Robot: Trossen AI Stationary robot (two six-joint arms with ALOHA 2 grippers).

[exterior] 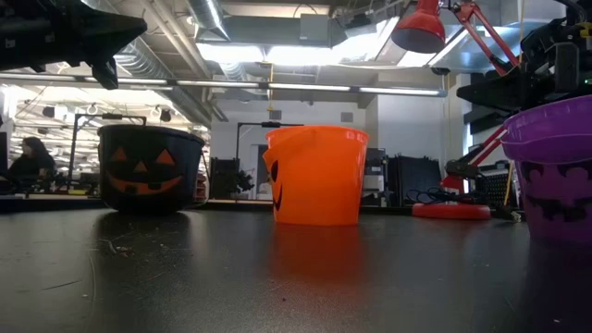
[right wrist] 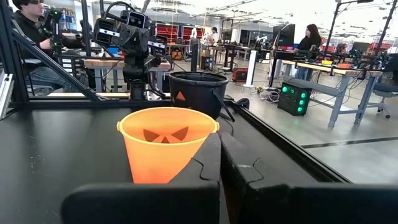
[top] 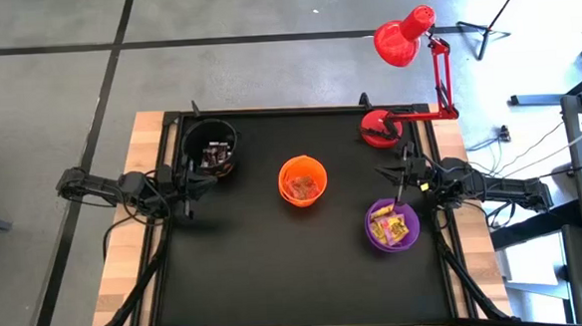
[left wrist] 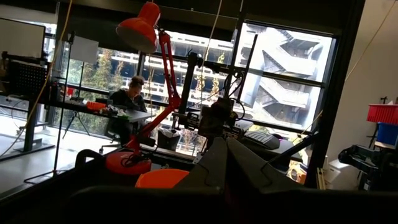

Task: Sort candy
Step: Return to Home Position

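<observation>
Three round cups stand upright on the black table. The black cup (top: 211,150) at the far left holds dark candy (top: 215,157). The orange cup (top: 302,180) in the middle holds candy (top: 302,188). The purple cup (top: 391,225) at the right holds yellow candy (top: 394,222). My left gripper (top: 194,179) hangs shut above the table's left edge, beside the black cup and touching nothing. My right gripper (top: 398,173) is shut too, over the right edge just beyond the purple cup. Each wrist view shows that arm's fingers closed together (left wrist: 227,168) (right wrist: 221,163) and pointing toward the orange cup (right wrist: 165,149).
A red desk lamp stands with its base (top: 378,128) on the table's far right corner and its head (top: 402,39) beyond the far edge. A raised black frame (top: 298,110) rims the table. People sit at desks (right wrist: 309,37) in the room beyond.
</observation>
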